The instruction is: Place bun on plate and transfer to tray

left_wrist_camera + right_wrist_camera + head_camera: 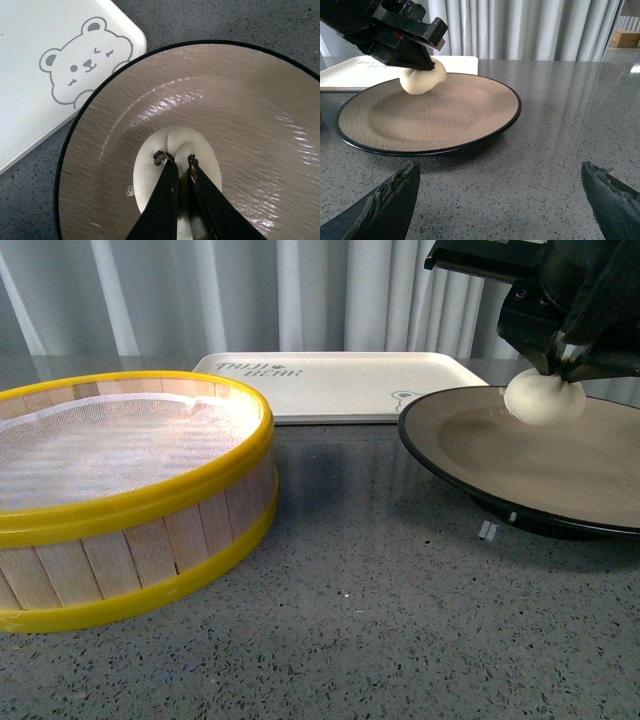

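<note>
Softness governs how the bun (pixel 543 400) handles: it looks light, springy and easily dented, with a skin that may cling to the fingers on release. It is at the right of the front view, low over the far inner part of the plate (pixel 470 455). Whether its underside rests on the beige surface cannot be told for sure. The left gripper (pixel 179 161) pinches it from above, its two black fingers nearly together on the raised pleat at the top. That crest seems a fair place to grip, but only with a light squeeze, since a hard one would likely tear the pleats. The right gripper (pixel 499 172) is spread wide and empty, low over the table (pixel 380 640) near the plate's rim. The tray (pixel 330 390) lies at the upper middle of the front view, behind the plate and the steamer basket (pixel 130 510) at the left.
</note>
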You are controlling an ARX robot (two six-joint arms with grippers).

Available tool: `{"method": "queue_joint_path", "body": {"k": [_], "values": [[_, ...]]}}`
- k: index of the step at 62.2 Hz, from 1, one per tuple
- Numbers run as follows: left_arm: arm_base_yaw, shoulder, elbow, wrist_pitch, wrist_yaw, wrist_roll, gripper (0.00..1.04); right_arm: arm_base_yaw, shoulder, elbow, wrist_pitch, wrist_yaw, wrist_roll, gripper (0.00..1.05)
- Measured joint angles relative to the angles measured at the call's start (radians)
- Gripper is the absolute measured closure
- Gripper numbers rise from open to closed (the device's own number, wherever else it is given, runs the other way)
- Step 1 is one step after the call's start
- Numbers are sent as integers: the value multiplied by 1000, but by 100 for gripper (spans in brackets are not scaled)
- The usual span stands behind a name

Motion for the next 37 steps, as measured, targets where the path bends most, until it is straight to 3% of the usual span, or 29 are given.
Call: {"method": "queue_joint_path", "body": {"k": [37], "values": [[-22,27,2,-23,31,-5,101,0,0,0,0,0,0,9]]}}
